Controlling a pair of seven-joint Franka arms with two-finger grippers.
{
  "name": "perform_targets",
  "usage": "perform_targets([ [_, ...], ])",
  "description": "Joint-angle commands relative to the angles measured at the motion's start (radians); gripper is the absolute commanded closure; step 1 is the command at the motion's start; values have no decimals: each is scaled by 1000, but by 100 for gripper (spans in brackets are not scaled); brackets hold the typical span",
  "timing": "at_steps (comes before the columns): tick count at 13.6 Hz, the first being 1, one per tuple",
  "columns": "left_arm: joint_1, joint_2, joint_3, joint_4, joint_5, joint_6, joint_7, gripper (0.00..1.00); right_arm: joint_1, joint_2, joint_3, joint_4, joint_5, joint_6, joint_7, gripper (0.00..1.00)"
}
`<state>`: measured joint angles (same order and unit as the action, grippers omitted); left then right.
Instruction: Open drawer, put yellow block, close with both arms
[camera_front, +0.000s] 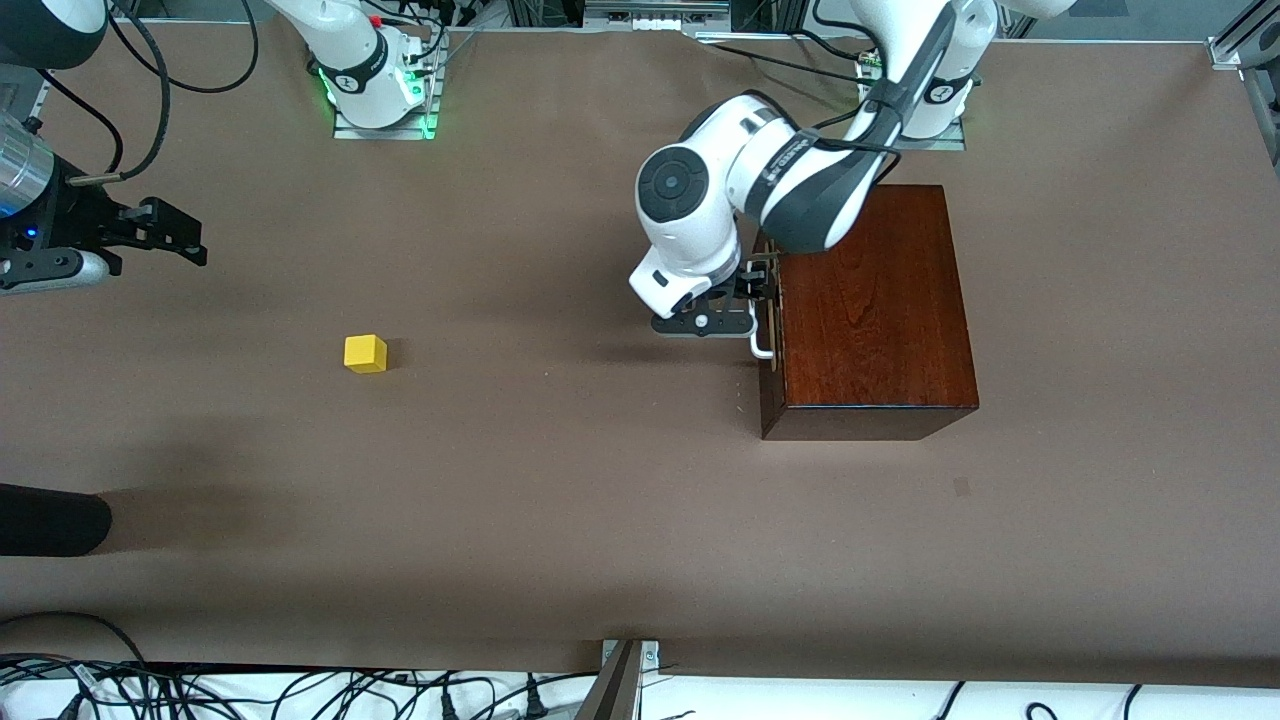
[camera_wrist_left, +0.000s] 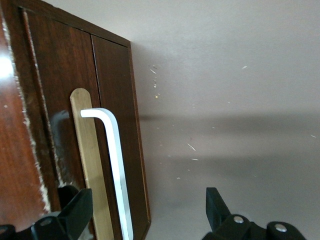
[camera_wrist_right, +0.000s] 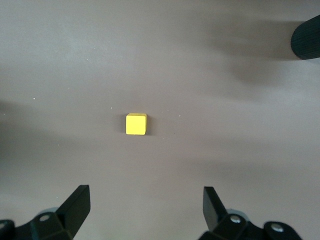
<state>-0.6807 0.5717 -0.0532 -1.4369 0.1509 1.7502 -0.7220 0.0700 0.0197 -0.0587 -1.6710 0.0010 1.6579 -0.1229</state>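
**Left gripper at the drawer handle, right gripper waiting over bare table**

I see the left arm (camera_front: 800, 180) bent down from its base, the left gripper (camera_front: 762, 285) pointing nearly straight down beside the front of the wooden box (camera_front: 870, 310). In the left wrist view its two black fingers (camera_wrist_left: 75, 212) stand wide apart, one in front of the drawer (camera_wrist_left: 112, 125) face and one out over the table (camera_front: 600, 500); the white handle (camera_wrist_left: 116, 165) lies between them, and I cannot tell whether either finger touches it. The drawer sits shut, flush in the box. The box is glossy reddish-brown wood with a visible grain and square edges; the handle is a smooth white bent loop, mounted beside a pale wooden strip (camera_wrist_left: 90, 160) with a rounded end.

The right arm waits, its right gripper (camera_front: 185, 238) held over the table toward the right arm's end, well apart from the box. Its fingers (camera_wrist_right: 77, 202) are spread and hold nothing.

The yellow block (camera_front: 365, 353) is a small plain cube with matte faces, resting on the brown table well apart from the box, toward the right arm's end. The right wrist view shows it (camera_wrist_right: 136, 124) alone on the cloth-like surface.
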Motion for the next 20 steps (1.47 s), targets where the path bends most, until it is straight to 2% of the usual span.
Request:
perform_targets([
  [1,0,14,13,-13,33,-6,-10,0,1,3,11,17,7,-6,-11,0],
  [5,1,22,13,-43,74,2,-14,0,16,12,13,28,-1,-6,-18,0],
  [8,-2,36,13,-72,76,29,-14,0,11,55,8,60,8,-7,-4,0],
  [11,-2,42,13,-120,76,104,-34,0,22,72,11,65,-3,-13,-11,0],
  [15,-36,56,15,-112,76,137,-102,0,30,75,11,65,2,-10,-14,0],
  [17,-31,43,24,-116,78,112,-100,0,33,126,11,65,-3,-16,-14,0],
  [20,-36,10,24,-105,244,-3,-102,0,36,183,13,37,10,19,-1,0],
])
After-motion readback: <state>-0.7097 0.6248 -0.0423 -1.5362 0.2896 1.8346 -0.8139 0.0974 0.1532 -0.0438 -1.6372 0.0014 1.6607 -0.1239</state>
